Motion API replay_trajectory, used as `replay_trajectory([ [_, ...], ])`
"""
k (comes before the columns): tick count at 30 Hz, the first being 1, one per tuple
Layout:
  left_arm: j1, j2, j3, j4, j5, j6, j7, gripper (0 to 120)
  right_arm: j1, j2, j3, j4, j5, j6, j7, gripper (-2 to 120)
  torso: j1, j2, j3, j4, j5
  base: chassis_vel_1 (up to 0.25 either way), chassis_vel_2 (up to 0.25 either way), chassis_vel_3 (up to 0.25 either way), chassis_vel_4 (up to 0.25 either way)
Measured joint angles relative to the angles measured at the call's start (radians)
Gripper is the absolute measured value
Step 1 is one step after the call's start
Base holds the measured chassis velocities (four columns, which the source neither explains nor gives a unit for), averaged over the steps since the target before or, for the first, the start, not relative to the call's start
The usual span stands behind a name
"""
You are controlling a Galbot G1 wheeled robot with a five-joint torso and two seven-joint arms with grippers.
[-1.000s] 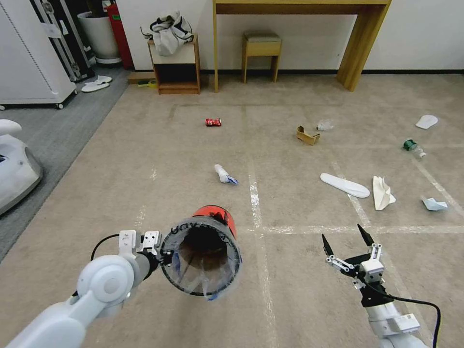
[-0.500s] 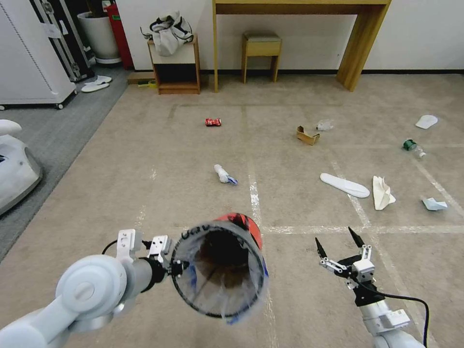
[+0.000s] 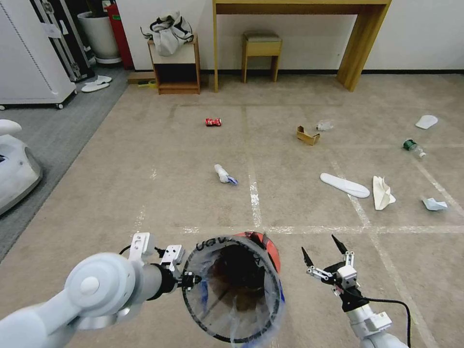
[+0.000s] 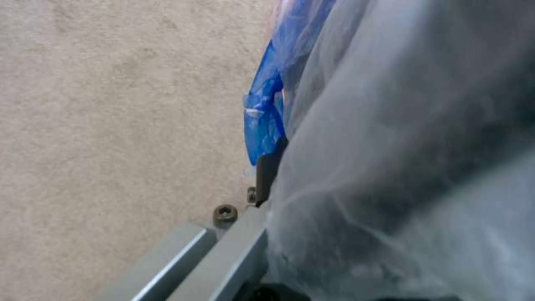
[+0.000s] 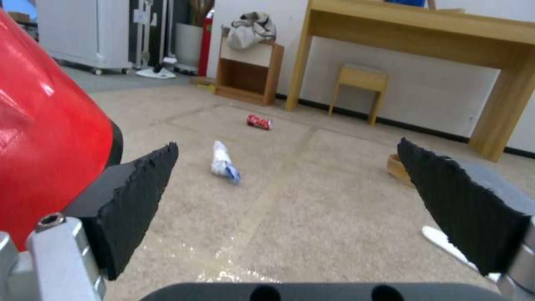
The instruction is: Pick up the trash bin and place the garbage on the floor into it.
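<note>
Red trash bin [image 3: 235,286] tilted, mouth toward camera, left gripper [image 3: 189,280] holding rim.

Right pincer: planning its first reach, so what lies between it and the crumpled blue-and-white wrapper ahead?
Bare floor crossed by a whitish tape line, in the head view, between the open right pincer and the wrapper.

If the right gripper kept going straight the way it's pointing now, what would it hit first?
Probably the furniture by the far wall. The open right gripper points forward and roughly level, and nothing stands between them, though depth is hard to judge.
</note>
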Motion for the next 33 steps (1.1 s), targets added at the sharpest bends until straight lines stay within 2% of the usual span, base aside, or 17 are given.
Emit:
replay_trajectory([
  [3, -0.027, -0.006, 0.027, 0.033, -0.012, 0.0, -0.036, 0, 0.0, 0.008, 0.006, -0.008, -0.009, 0.009, -0.007, 100, 0.0, 0.0, 0.0, 0.0, 0.0002, 0.0, 0.0, 0.0, 0.0],
  [5, -0.029, -0.034, 0.029, 0.08, -0.034, 0.0, -0.117, 0, 0.0, 0.015, 0.011, -0.009, -0.014, 0.013, -0.009, 100, 0.0, 0.0, 0.0, 0.0002, -0.0002, 0.0, 0.0, 0.0, 0.0],
  [6, -0.029, -0.034, 0.029, 0.08, -0.034, 0.0, -0.117, 0, 0.0, 0.015, 0.011, -0.009, -0.014, 0.013, -0.009, 100, 0.0, 0.0, 0.0, 0.0002, -0.0002, 0.0, 0.0, 0.0, 0.0],
  [7, -0.029, -0.052, 0.025, 0.107, -0.038, 0.0, -0.151, 0, 0.0, 0.019, 0.013, -0.01, -0.015, 0.014, -0.009, 100, 0.0, 0.0, 0.0, 0.0002, -0.0002, 0.0, 0.0, 0.0, 0.0],
  [8, -0.022, -0.073, 0.012, 0.131, -0.039, 0.001, -0.178, 0, -0.001, 0.021, 0.014, -0.011, -0.017, 0.015, -0.009, 100, 0.0, 0.0, 0.0, 0.0002, -0.0001, 0.0, 0.0, 0.0, 0.0],
  [9, -0.022, -0.073, 0.012, 0.131, -0.039, 0.001, -0.178, 0, -0.001, 0.021, 0.014, -0.011, -0.017, 0.015, -0.009, 100, 0.0, 0.0, 0.0, 0.0002, -0.0001, 0.0, 0.0, 0.0, 0.0],
  [11, -0.005, -0.106, -0.027, 0.155, -0.044, 0.0, -0.209, 0, -0.002, 0.023, 0.015, -0.011, -0.018, 0.015, -0.009, 100, 0.0, 0.0, 0.0, 0.0002, -0.0001, 0.0, 0.0, 0.0, 0.0],
  [13, 0.0, -0.115, -0.039, 0.157, -0.047, 0.0, -0.217, 0, -0.002, 0.022, 0.015, -0.011, -0.019, 0.015, -0.009, 100, 0.0, 0.0, 0.0, 0.0001, 0.0, 0.0, 0.0, 0.0, 0.0],
  [14, 0.012, -0.128, -0.059, 0.16, -0.053, 0.0, -0.241, 0, -0.002, 0.021, 0.016, -0.011, -0.018, 0.015, -0.009, 100, 0.0, 0.0, 0.0, 0.0001, -0.0001, 0.0, 0.0, 0.0, 0.0],
  [18, 0.025, -0.143, -0.082, 0.167, -0.067, 0.0, -0.286, 0, -0.001, 0.019, 0.016, -0.012, -0.018, 0.015, -0.009, 100, 0.0, 0.0, 0.0, 0.0001, 0.0, 0.0, 0.0, 0.0, 0.0],
  [21, 0.038, -0.175, -0.114, 0.185, -0.083, 0.0, -0.366, 0, 0.004, 0.019, 0.012, -0.02, -0.02, 0.015, -0.009, 100, 0.0, 0.0, 0.0, 0.0002, 0.0, 0.0, 0.0, 0.0, 0.0],
  [28, 0.065, -0.22, -0.156, 0.173, -0.095, 0.0, -0.395, 0, 0.003, 0.026, -0.001, -0.023, -0.03, 0.015, -0.007, 100, 0.0, 0.0, 0.0, 0.0, 0.0, 0.0, 0.0, 0.0, 0.0],
  [33, 0.078, -0.225, -0.172, 0.161, -0.094, 0.0, -0.398, 0, 0.0, 0.026, -0.001, -0.021, -0.031, 0.014, -0.006, 100, 0.0, 0.0, 0.0, 0.0001, 0.0, 0.0, 0.0, 0.0, 0.0],
])
